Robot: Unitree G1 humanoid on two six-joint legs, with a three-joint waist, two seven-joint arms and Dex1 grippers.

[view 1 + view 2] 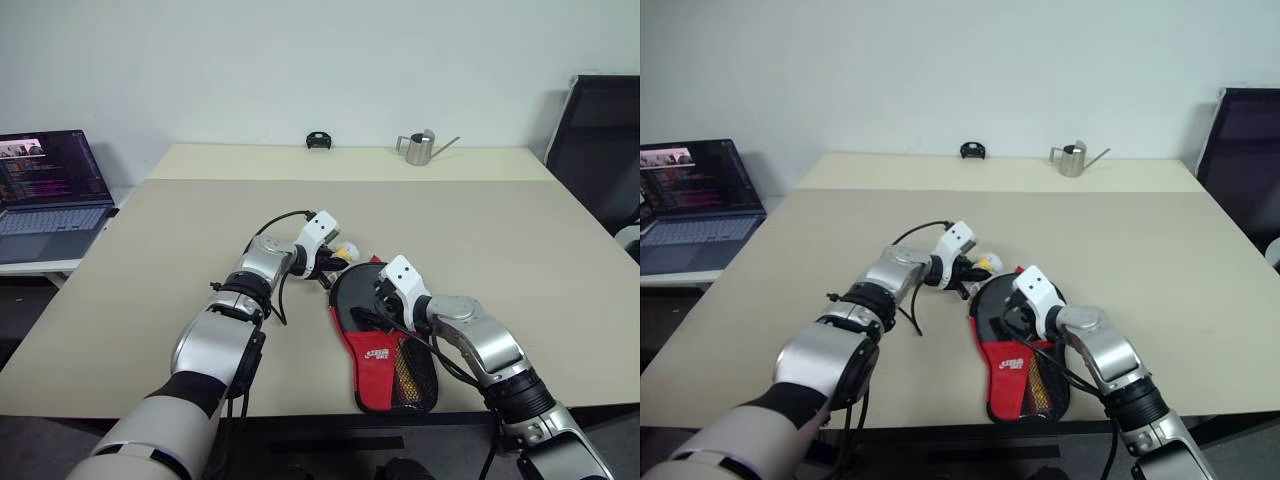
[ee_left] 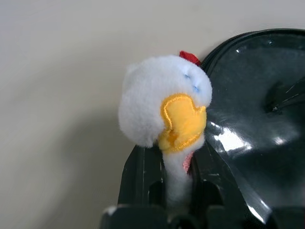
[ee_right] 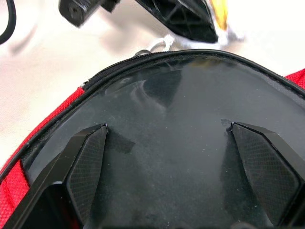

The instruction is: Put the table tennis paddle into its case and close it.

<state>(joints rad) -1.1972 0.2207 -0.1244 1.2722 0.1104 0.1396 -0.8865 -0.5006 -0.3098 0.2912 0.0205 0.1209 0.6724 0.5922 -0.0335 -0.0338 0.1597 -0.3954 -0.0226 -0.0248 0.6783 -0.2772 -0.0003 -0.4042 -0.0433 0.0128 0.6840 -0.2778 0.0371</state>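
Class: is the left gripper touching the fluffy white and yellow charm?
Touching. The left wrist view shows the left gripper shut on the charm, its fingers pinching its neck.

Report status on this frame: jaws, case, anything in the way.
Left gripper jaws shut on the plush duck charm. Right gripper jaws wide open, pads against the case. Paddle not visible. Nothing blocking.

Wide bare bench [image 1: 150, 260] is seen at nine and three o'clock of the case [image 1: 385, 350]. The far edge at twelve is occupied by a small black object [image 1: 319, 140] and a watering can [image 1: 420, 148], well apart.
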